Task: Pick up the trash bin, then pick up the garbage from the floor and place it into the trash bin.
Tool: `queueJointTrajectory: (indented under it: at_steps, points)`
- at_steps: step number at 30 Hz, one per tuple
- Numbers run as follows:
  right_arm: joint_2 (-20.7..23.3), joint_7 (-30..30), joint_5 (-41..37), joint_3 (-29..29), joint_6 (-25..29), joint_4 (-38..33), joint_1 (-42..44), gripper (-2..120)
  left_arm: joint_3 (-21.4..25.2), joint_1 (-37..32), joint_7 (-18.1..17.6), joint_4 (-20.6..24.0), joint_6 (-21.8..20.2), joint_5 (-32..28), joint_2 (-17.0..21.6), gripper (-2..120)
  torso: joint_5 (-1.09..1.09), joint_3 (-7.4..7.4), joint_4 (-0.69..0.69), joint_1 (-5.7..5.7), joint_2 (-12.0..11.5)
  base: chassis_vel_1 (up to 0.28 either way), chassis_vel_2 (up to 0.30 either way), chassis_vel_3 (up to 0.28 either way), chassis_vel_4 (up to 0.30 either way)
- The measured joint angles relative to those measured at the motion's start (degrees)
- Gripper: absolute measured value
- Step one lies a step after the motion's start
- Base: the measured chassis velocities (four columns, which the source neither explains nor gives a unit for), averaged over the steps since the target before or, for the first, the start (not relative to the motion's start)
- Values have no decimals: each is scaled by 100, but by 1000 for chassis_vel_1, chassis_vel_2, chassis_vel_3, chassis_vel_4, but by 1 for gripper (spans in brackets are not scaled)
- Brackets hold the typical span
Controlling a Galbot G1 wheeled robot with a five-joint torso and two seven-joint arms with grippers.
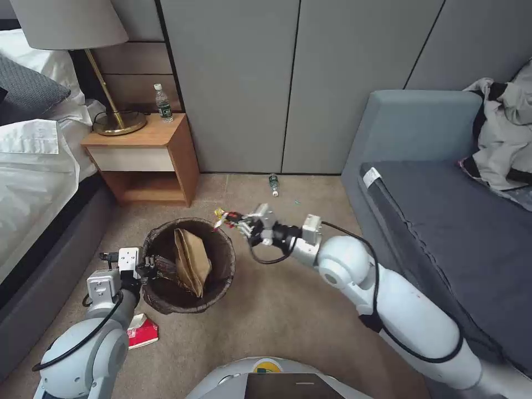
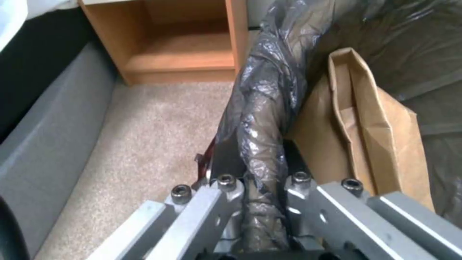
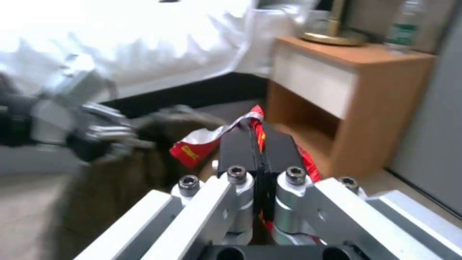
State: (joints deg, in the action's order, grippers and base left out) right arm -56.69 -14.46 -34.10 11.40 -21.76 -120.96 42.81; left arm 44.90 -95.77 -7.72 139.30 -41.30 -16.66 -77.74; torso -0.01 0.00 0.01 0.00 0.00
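Note:
The trash bin (image 1: 219, 260), lined with a dark-brown bag, hangs off the carpet with my left gripper (image 1: 148, 265) shut on its rim (image 2: 262, 119). A crumpled brown paper bag (image 1: 192, 261) (image 2: 380, 133) stands inside it. My right gripper (image 1: 235, 219) is shut on a red-and-white snack packet (image 3: 202, 144) (image 1: 223, 216), just beyond the bin's far right rim. Another red-and-white packet (image 1: 142, 331) lies on the carpet by my left arm. A small green-labelled bottle (image 1: 273, 183) lies near the wardrobe.
A wooden nightstand (image 1: 145, 158) with a lamp (image 1: 72, 33) and an upright water bottle (image 1: 163, 103) stands at the back left, beside the bed (image 1: 27, 166). A grey sofa (image 1: 443, 221) with clothes on it runs along the right. Grey wardrobe doors (image 1: 310, 77) close the back.

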Motion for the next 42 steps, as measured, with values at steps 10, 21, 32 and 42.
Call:
queueJointTrajectory:
  at_steps: [10,21,32,42]
  points:
    - [-225,151,-57,766,-92,132,-610,0,-9,24,10,4,-33,2,7,3,-1,0,-1,0,0,0,0,0,0]
    - [-421,292,41,1188,-133,370,-749,-1,-20,40,30,4,-53,-8,11,3,0,0,-1,0,0,0,0,0,0]
    - [-561,469,111,1316,-133,429,-790,37,-35,71,33,-5,-54,-16,8,3,0,0,-1,0,0,0,0,0,0]
    - [-632,536,112,1352,-137,409,-762,75,-51,66,32,-5,-54,-18,4,3,0,0,-1,0,0,0,0,0,0]
